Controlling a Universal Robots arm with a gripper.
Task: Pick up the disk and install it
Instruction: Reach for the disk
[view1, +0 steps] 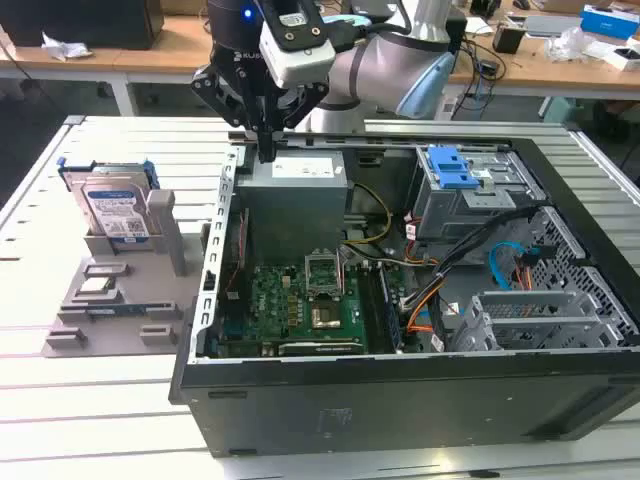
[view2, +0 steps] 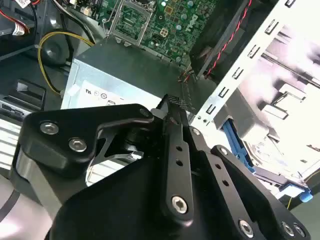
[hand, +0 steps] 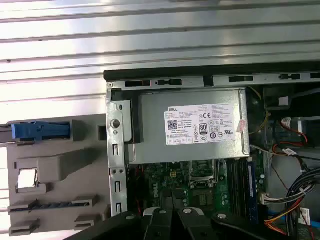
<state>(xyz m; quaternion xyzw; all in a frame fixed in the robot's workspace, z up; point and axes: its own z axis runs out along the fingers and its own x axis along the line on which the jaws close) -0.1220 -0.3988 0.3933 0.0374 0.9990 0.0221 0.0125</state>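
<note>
The exterior view shows the disk (view1: 113, 212) face-on, the first wrist view edge-on.

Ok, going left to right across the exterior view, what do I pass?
The disk, standing upright outside the case → the gripper → the yellow cable → the grey cage with its blue latch.

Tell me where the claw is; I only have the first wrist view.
Observer: In the exterior view the claw hangs shut and empty over the power supply's corner.
Operator: Report the disk.
Observer: The disk stands upright in the grey holder, to the exterior view's left of the case.
Operator: Find the drive cage.
Observer: The cage with the blue latch sits inside the case, toward the exterior view's right.
</note>
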